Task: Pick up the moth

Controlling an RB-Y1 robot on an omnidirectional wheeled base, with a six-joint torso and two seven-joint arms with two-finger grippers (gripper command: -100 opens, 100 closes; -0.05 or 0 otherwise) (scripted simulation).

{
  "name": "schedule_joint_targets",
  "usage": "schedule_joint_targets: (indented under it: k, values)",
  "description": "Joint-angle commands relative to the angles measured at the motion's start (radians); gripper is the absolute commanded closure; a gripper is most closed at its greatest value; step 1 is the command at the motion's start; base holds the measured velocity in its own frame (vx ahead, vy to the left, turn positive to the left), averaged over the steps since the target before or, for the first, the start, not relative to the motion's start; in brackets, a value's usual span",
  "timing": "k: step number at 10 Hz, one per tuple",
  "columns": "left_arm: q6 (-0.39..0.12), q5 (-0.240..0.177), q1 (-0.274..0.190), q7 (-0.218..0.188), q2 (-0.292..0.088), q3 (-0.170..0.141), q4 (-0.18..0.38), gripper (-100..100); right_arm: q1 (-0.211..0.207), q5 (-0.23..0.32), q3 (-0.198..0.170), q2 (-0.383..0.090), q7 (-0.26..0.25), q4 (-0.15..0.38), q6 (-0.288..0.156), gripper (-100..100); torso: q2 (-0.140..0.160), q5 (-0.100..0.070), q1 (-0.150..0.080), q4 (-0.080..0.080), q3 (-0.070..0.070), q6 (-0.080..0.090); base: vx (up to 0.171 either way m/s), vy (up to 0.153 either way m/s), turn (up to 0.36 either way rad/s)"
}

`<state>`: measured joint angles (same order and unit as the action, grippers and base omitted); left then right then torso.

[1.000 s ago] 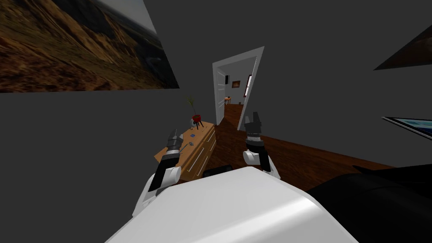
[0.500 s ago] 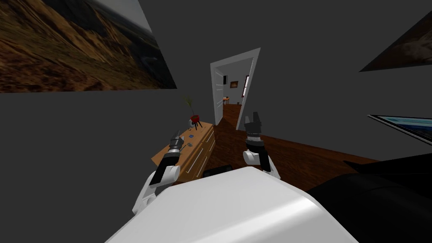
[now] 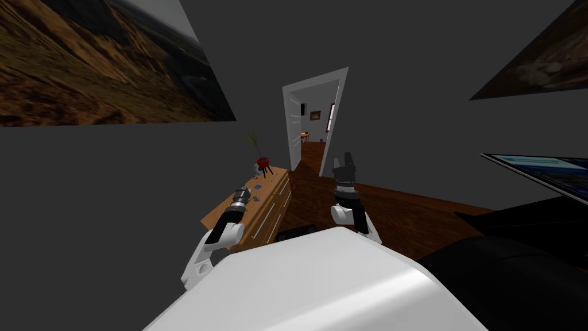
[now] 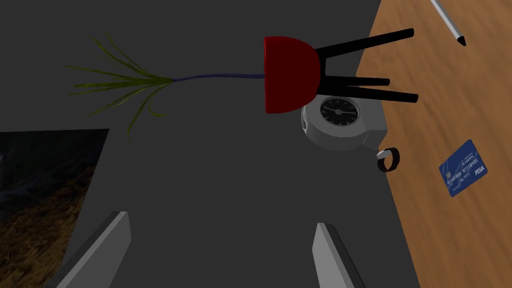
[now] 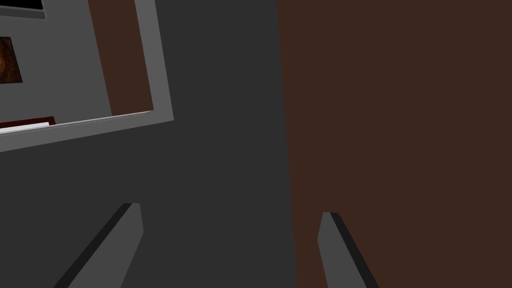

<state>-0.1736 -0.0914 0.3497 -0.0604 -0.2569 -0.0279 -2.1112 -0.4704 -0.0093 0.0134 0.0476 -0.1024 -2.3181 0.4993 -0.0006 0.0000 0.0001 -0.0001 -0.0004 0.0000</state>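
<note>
- Holding left end effector (image 4: 220, 220) spread, empty, beside table (image 4: 450, 90) edge, near ring (image 4: 388, 160).
- Showing pen (image 4: 447, 22) cut off.
- Holding right end effector (image 5: 230, 210) spread, empty, over floor (image 5: 400, 140).

A wooden dresser (image 3: 274, 195) is set against a dark grey wall (image 3: 115, 201). At the far end of its top a red pot (image 4: 290, 75) is stood on black legs, and a thin green plant (image 4: 125, 82) is held in it. A light grey clock (image 4: 339, 120) with a dark dial is placed just beside the legs. A small dark ring (image 4: 388, 160) and a blue card (image 4: 462, 167) are laid near the clock, and a grey pen (image 4: 447, 22) is laid apart from them. An open white doorway (image 3: 313, 123) is seen beyond, above a dark brown floor (image 3: 402, 212). A landscape picture (image 3: 103, 63) is hung on the wall.
</note>
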Motion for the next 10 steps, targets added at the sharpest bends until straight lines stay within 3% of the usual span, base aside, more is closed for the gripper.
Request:
schedule_joint_targets:
  k: [1,9,10]
  values:
    - [-0.048,-0.011,-0.005,0.006,-0.011,-0.004,0.010,-100,0.000,0.000,0.000,0.000,0.000,0.000,0.000,0,0.000,0.000,0.000,0.000,0.000,0.000,0.004,-0.001,-0.054]
    - [-0.276,-0.088,-0.070,0.062,-0.077,-0.026,0.110,-100,0.000,0.000,0.000,0.000,0.000,0.000,0.000,0,0.000,0.000,0.000,0.000,0.000,0.000,0.004,0.000,-0.075]
    - [-0.280,-0.088,-0.070,0.062,-0.077,-0.026,0.110,-100,0.000,0.000,0.000,0.000,0.000,0.000,0.000,0,0.000,0.000,0.000,0.000,0.000,0.000,0.000,0.000,0.000]
